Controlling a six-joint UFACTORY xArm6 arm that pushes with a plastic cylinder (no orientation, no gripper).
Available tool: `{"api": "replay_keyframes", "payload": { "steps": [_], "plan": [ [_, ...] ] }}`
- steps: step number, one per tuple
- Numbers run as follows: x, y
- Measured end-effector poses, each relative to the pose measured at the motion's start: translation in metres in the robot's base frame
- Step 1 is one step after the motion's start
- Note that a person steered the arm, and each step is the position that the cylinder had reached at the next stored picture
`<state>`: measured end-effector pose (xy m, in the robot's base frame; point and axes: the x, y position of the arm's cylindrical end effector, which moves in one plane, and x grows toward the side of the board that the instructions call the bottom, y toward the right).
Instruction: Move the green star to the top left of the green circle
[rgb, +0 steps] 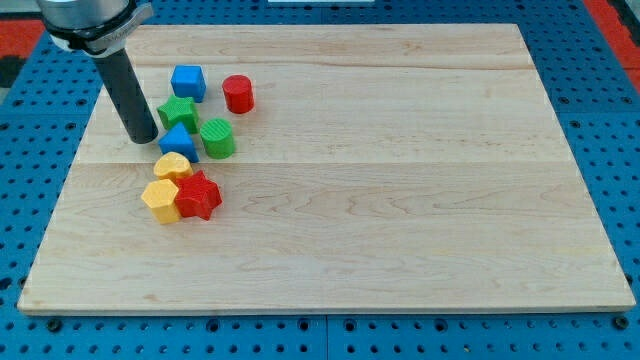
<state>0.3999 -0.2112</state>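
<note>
My tip sits just left of green star, which is already upper-left of green circle (no hand fitted, nothing held). Risk: overpush jams star into blue triangle.

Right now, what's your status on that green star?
My tip sits just left of the green star. Star touches the green circle, upper left. Blue triangle crowds below.
</note>
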Motion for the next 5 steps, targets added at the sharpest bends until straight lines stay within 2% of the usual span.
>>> {"api": "replay_keyframes", "payload": {
  "steps": [3,5],
  "plan": [
    [-0.031,0.000],
    [-0.031,0.004]
  ]
}}
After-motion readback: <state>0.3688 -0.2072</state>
